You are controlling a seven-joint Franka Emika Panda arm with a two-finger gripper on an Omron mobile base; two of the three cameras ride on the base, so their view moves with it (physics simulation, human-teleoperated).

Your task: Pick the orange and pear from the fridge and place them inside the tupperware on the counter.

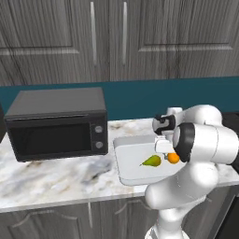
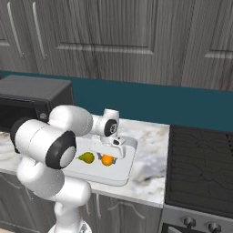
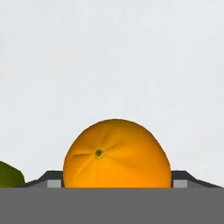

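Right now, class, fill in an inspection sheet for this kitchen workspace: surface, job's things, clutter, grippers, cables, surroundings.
Surface: marbled counter, over dark cabinets.
Job's things: pear lies in the tupperware; orange is over the tupperware floor beside the pear.
Clutter: black microwave, left of the tupperware.
Grippers: gripper has a finger at each side of the orange; contact cannot be told.
Cables: nothing seen.
Surroundings: teal backsplash, dark stovetop to the right.

No legible text or labels.
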